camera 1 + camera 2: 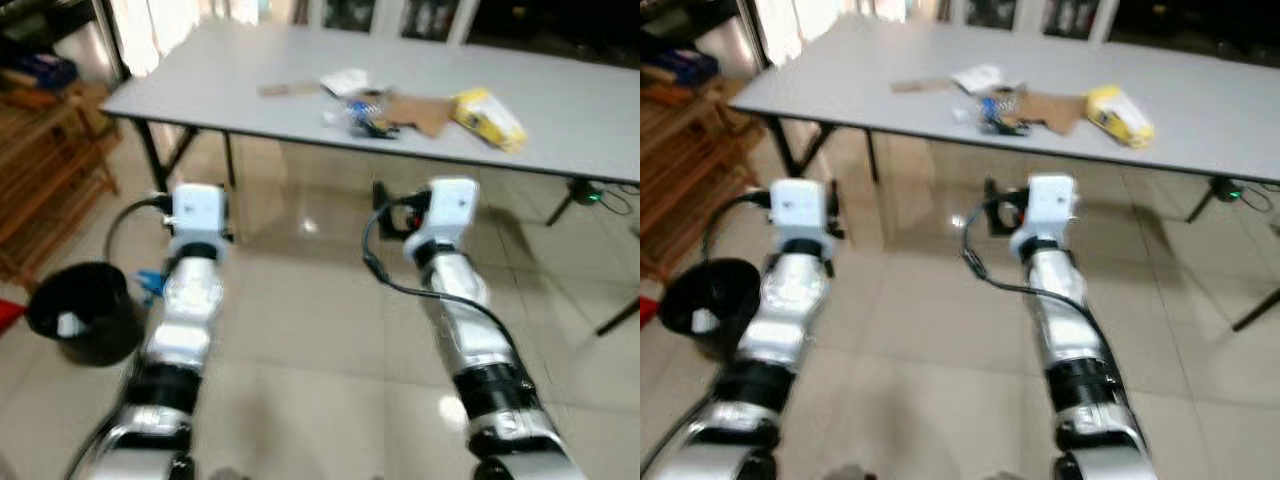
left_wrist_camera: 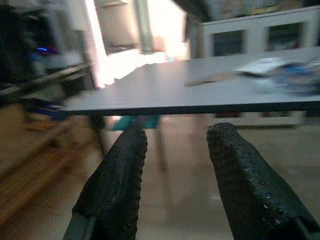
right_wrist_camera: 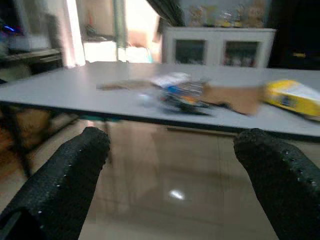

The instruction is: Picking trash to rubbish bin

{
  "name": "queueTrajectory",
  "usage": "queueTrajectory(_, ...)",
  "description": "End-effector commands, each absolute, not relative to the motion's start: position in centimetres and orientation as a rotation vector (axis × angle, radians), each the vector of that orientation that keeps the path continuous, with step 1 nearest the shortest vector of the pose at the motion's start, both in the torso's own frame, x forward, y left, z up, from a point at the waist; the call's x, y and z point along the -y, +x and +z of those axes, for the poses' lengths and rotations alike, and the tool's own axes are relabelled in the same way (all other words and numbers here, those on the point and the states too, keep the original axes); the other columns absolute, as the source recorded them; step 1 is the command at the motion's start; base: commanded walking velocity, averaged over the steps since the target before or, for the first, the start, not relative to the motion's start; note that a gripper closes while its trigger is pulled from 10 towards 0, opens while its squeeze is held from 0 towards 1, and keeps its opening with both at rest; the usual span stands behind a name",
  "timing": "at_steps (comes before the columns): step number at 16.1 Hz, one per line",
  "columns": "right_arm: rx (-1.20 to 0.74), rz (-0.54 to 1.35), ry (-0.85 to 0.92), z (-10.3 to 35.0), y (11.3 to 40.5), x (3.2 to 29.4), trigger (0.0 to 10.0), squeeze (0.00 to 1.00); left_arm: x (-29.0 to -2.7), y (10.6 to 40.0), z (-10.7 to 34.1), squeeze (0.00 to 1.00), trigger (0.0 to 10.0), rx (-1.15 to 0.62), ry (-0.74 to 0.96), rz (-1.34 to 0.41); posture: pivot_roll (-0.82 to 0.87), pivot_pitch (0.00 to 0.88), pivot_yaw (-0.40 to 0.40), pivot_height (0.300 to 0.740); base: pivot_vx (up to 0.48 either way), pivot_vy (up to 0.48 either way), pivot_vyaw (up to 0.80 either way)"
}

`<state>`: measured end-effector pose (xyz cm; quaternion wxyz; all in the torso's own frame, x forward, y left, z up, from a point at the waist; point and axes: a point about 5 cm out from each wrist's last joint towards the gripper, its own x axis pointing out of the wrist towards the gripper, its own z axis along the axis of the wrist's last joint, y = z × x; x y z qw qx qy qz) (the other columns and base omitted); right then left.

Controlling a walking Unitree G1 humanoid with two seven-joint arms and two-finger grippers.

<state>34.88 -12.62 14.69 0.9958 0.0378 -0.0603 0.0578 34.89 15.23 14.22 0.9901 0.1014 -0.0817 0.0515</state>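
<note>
Now both arms reach forward over the tiled floor [image 1: 320, 330], short of the table's near edge; the left gripper [image 2: 172, 150] has its two black fingers [image 2: 120, 185] spread with a clear gap between them, holding nothing; the right gripper [image 3: 172, 150] has its fingers [image 3: 70, 175] spread much wider, also holding nothing; both point at the grey table [image 1: 200, 80], whose edge stands just above finger level in the wrist views.

Ahead of the right gripper, on the tabletop, lies the trash; nearest its line is a crumpled wrapper with blue and dark parts [image 1: 362, 115], touching a flat piece of brown cardboard [image 1: 425, 112] on its right side; beyond the wrapper sits a white crumpled paper [image 1: 345, 80]; further right of the cardboard, near it, lies a yellow packet [image 1: 488, 118]; to the left of the wrapper, apart from it, lies a thin brown strip [image 1: 288, 89].

Down beside the left arm, on the floor at its outer side, stands a black rubbish bin [image 1: 85, 312] with something white inside; a small blue thing [image 1: 150, 283] shows between the bin and the arm, too blurred to tell what it is; further out on that side stands wooden slatted furniture [image 1: 45, 180]; behind the table are white cabinets with glass doors [image 3: 220, 50].
</note>
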Motion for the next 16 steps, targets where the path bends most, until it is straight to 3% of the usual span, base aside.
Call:
queueTrajectory(1,0.133,0.123,0.092,15.2,34.97,12.4,10.0,0.0,-15.67,35.12,14.97,0.0,10.0,0.184,0.211,0.119,-0.01,0.082,-0.061,0.74,0.0,-0.341,0.0)
queueTrajectory(16,0.118,0.152,0.103,14.93,34.84,11.84,10.0,0.0,-15.71,35.05,14.97,0.0,10.0,0.18,0.21,0.118,-0.01,0.087,-0.064,0.74,0.0,-0.332,0.0)
